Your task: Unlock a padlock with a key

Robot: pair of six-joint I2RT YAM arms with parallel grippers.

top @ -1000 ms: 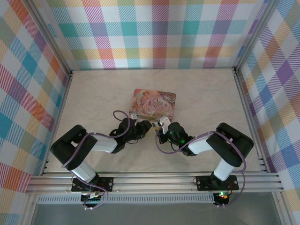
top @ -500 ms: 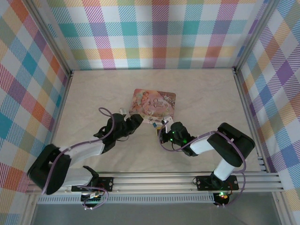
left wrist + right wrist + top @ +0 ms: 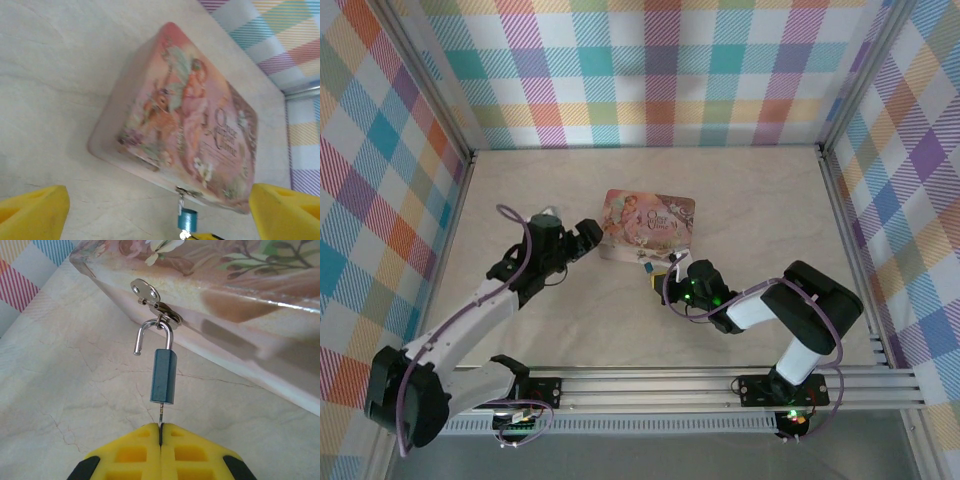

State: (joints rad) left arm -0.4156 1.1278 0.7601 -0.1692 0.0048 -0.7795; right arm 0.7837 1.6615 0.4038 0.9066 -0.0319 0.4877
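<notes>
- Pink illustrated tin box [image 3: 648, 220] with a fairy picture on its shut lid lies flat near the middle of the pale marbled surface [image 3: 750, 190].
- Multicoloured plaid walls [image 3: 650, 70] close the surface in at 9, 12 and 3 o'clock.
- On the tin's 6 o'clock side wall, seen from above, sits a small silvery metal clasp [image 3: 150, 296].
- From that clasp hangs the tiny padlock with a blue body and thin silvery shackle [image 3: 164, 376], stretched out toward 6 o'clock just off the tin's wall.
- One leg of the shackle sits in the blue body. The other leg ends free, clear of the body, on its 9 o'clock side in the right wrist view.
- A thin silvery key [image 3: 160, 416] runs from the end of the body that faces away from the tin straight into the right pincer [image 3: 160, 432].
- The right pincer has its yellow fingers pressed together, clamped on the key, and sits at about 5 o'clock of the tin in the top view.
- The left pincer [image 3: 588, 236] is at 9 o'clock of the tin, near its short end and apart from it.
- Its yellow fingertips [image 3: 32, 210] stand wide apart and hold nothing, with the tin lying ahead between them in the left wrist view.
</notes>
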